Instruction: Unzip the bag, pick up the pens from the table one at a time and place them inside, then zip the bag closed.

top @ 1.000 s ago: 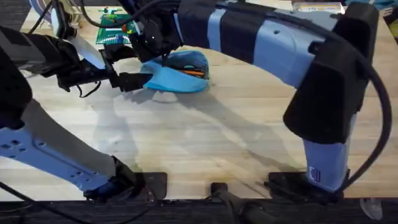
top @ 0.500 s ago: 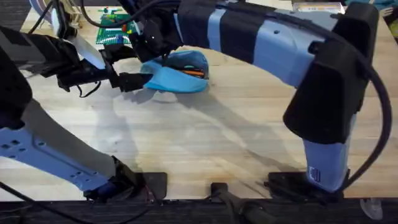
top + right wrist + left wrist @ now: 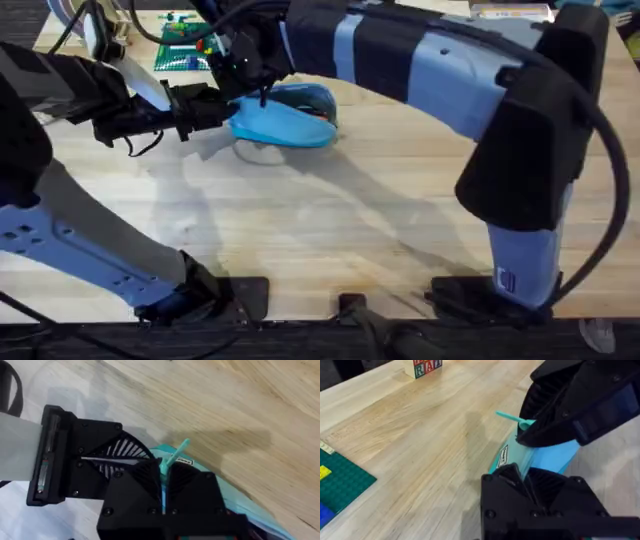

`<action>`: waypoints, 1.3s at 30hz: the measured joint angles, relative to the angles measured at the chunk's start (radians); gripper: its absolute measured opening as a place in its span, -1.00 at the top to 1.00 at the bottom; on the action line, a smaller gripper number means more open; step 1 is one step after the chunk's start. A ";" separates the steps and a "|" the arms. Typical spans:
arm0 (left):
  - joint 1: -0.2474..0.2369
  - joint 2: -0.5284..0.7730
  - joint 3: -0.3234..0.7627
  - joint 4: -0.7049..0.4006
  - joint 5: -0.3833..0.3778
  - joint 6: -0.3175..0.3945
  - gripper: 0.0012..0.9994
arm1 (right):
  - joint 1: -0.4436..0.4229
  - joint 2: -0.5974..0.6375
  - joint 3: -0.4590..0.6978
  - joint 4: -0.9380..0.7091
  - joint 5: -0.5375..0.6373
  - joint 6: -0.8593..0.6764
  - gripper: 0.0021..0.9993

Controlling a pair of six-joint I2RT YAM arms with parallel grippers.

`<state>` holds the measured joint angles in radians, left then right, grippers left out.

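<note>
Item: the bag, light blue soft fabric pouch, lying toward the far side of the worktop, between the two arms' tips. Orange-red pens show through its open mouth, already inside; no loose pens are visible on the bare planks.

Left gripper: at the pouch's near-left end, jaws clenched on the fabric end beside a small white label (seen from the left wrist).

Right gripper: over the top of the pouch, jaws pinched shut on the slim teal pull tab, which sticks up between them in the right wrist view.

Handling, judged: light and limp; the cloth will bunch and slide toward any pull unless its end is anchored. The smooth weave looks slippery, so a pinch on a seam or the stiffer zipper end holds better than one on flat fabric. The tab is small and thin (easy to lose from a shallow pinch), and best drawn along the zipper line, not upward. Nothing here is fragile.

Other: green building plate and lettered block, well apart from the pouch.
</note>
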<state>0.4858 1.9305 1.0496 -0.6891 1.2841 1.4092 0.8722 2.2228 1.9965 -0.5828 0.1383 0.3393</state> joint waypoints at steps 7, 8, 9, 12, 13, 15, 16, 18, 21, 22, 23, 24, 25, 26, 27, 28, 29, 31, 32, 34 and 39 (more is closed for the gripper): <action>0.000 0.000 0.000 0.000 0.000 0.000 0.91 | 0.000 0.000 0.000 -0.001 0.000 0.000 0.94; 0.000 0.000 0.000 0.000 0.000 0.000 0.91 | 0.000 0.000 0.000 -0.001 0.000 0.000 0.94; 0.000 0.000 0.000 0.000 0.000 0.000 0.91 | 0.000 0.000 0.000 -0.003 0.000 0.000 0.94; 0.000 0.000 0.000 0.000 0.000 0.000 0.91 | 0.000 0.000 0.000 -0.014 0.000 0.000 0.94; 0.000 0.000 0.000 0.000 -0.001 0.000 0.91 | 0.000 0.000 0.000 -0.016 0.000 0.000 0.94; 0.000 0.000 0.000 0.000 0.000 0.000 0.91 | -0.002 0.000 0.000 -0.016 -0.001 0.000 0.94; 0.000 0.000 0.000 0.000 0.000 0.000 0.91 | -0.003 0.000 0.000 -0.016 -0.003 0.000 0.94; 0.000 0.000 0.000 0.000 0.001 0.000 0.91 | -0.008 0.000 0.000 -0.016 -0.006 0.000 0.94; -0.002 0.000 0.000 0.001 0.002 0.000 0.91 | -0.015 0.000 0.000 -0.017 -0.013 -0.018 0.94; -0.003 0.000 0.000 0.001 0.003 0.000 0.91 | -0.016 0.000 0.000 -0.018 -0.014 -0.032 0.94; -0.003 0.000 0.000 0.001 0.003 0.000 0.91 | -0.016 0.000 0.000 -0.019 -0.015 -0.048 0.94; -0.003 0.000 0.000 0.001 0.003 0.000 0.91 | -0.016 0.000 0.000 -0.019 -0.016 -0.064 0.94; -0.003 0.000 0.000 0.001 0.003 0.000 0.91 | -0.016 0.000 0.000 -0.019 -0.016 -0.086 0.94; -0.003 0.000 0.000 0.001 0.003 0.000 0.91 | -0.016 0.000 0.000 -0.019 -0.017 -0.106 0.94; -0.003 0.000 0.000 0.001 0.003 0.000 0.91 | -0.016 0.000 0.000 -0.019 -0.019 -0.126 0.94; -0.003 0.000 0.000 0.001 0.003 0.000 0.91 | -0.016 0.000 0.000 -0.019 -0.020 -0.147 0.94; -0.003 0.000 0.000 0.001 0.003 0.000 0.91 | -0.016 0.000 0.000 -0.019 -0.022 -0.166 0.94; -0.003 0.000 0.000 0.001 0.003 0.000 0.91 | -0.016 0.000 0.000 -0.019 -0.023 -0.206 0.94; -0.003 0.000 0.000 0.001 0.003 0.000 0.91 | -0.016 0.000 0.000 -0.019 -0.024 -0.227 0.94; -0.004 0.000 0.000 0.001 0.003 0.000 0.91 | -0.016 -0.001 0.000 -0.019 -0.025 -0.268 0.94; -0.004 0.000 0.000 0.001 0.003 0.000 0.91 | -0.014 -0.010 0.000 -0.024 -0.027 -0.347 0.94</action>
<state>0.4820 1.9308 1.0496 -0.6884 1.2873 1.4090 0.8580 2.2131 1.9965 -0.6071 0.1116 -0.0073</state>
